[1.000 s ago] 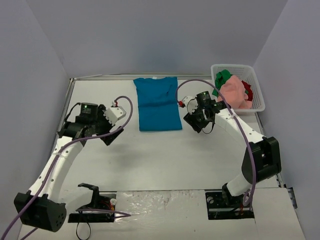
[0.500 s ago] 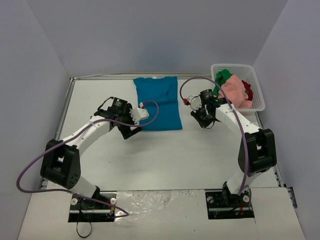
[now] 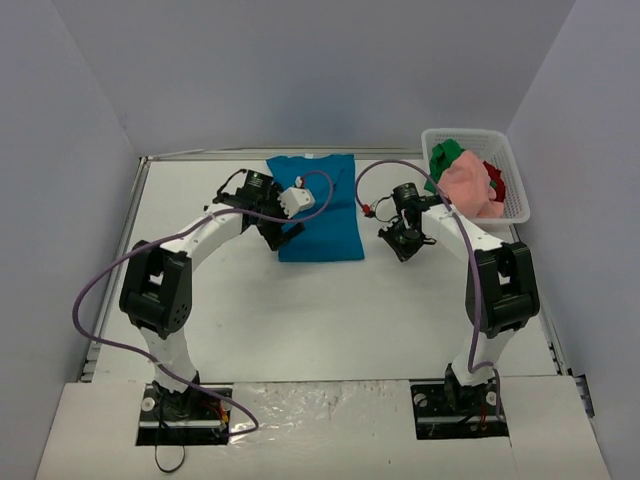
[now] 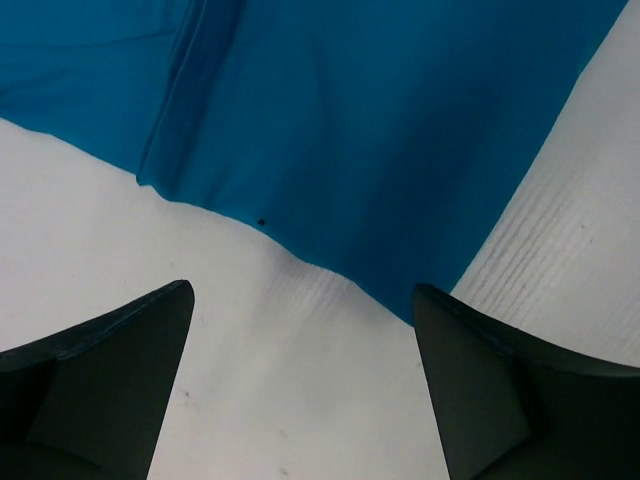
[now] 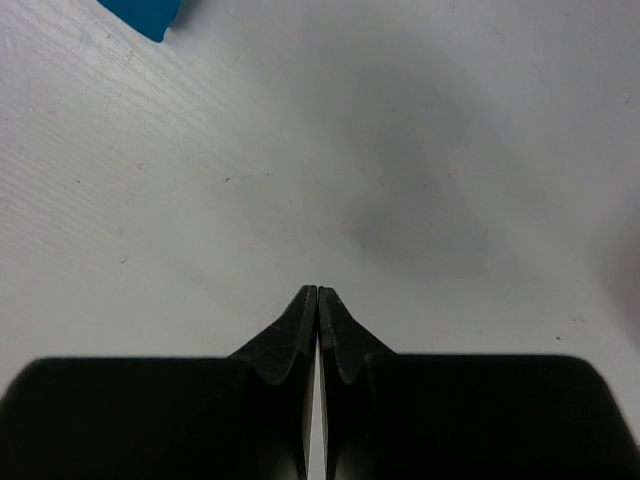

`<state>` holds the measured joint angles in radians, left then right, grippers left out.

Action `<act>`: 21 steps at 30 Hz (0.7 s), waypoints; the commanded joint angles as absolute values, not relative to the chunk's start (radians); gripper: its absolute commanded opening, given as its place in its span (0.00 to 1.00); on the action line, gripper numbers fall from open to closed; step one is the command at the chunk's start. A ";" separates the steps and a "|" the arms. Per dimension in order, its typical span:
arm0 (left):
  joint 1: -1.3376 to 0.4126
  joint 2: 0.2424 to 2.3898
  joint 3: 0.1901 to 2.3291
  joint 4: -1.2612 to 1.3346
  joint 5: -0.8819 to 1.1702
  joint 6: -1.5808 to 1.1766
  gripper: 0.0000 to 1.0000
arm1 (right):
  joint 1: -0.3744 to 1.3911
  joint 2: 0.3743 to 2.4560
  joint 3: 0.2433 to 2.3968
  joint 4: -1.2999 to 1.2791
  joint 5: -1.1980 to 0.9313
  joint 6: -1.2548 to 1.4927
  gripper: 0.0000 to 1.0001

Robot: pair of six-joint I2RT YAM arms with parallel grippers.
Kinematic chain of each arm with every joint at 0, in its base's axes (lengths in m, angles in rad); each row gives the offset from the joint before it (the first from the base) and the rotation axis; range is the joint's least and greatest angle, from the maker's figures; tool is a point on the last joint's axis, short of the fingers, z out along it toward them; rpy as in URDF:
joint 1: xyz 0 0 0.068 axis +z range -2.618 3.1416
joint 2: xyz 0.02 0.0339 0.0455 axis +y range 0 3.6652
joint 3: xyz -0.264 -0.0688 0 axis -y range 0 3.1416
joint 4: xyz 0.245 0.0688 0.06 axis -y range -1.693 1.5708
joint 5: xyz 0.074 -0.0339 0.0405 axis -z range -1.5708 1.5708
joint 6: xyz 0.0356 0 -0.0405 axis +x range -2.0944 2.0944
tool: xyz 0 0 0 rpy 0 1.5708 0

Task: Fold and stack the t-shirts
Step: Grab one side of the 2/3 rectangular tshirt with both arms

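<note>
The teal-blue t-shirt [image 3: 318, 205] lies flat at the back middle of the table, sleeves folded in, collar toward the far wall. My left gripper [image 3: 283, 233] hovers open at its near left edge. In the left wrist view the shirt's hem [image 4: 380, 150] runs just ahead of the wide-spread fingers [image 4: 120, 350], and nothing lies between them. My right gripper [image 3: 403, 245] is over bare table, right of the shirt. It is shut on nothing [image 5: 318, 292], and only a corner of the shirt [image 5: 145, 14] shows. Pink [image 3: 468, 185], green [image 3: 445, 155] and red [image 3: 497, 180] t-shirts lie bunched in the basket.
A white mesh basket [image 3: 521, 196] stands at the back right corner against the wall. Purple cables loop from both arms above the table. Grey walls close in the left, back and right sides. Bare white tabletop [image 3: 330, 320] stretches in front of the shirt.
My left arm swung in from the left side to the teal-blue shirt's near left edge, still open. My right gripper closed fully on nothing and stayed right of the shirt.
</note>
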<state>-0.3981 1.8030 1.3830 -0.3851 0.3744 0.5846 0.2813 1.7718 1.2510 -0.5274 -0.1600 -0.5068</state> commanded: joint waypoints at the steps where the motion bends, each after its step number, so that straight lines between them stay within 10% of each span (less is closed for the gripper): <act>1: -0.414 1.841 1.454 -0.408 0.428 0.558 0.89 | 0.282 1.766 1.284 -0.568 -0.164 -0.505 0.00; 13: -0.434 1.911 1.487 -0.457 0.405 0.584 0.26 | 0.281 1.799 1.285 -0.568 -0.141 -0.503 0.00; 21: -0.434 1.945 1.480 -0.501 0.390 0.595 0.02 | 0.281 1.810 1.292 -0.572 -0.137 -0.500 0.00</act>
<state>-0.4320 1.9236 1.4479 -0.4385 0.3904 0.5781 0.2810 1.7985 1.2552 -0.5293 -0.1566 -0.5045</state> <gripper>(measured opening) 0.040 0.001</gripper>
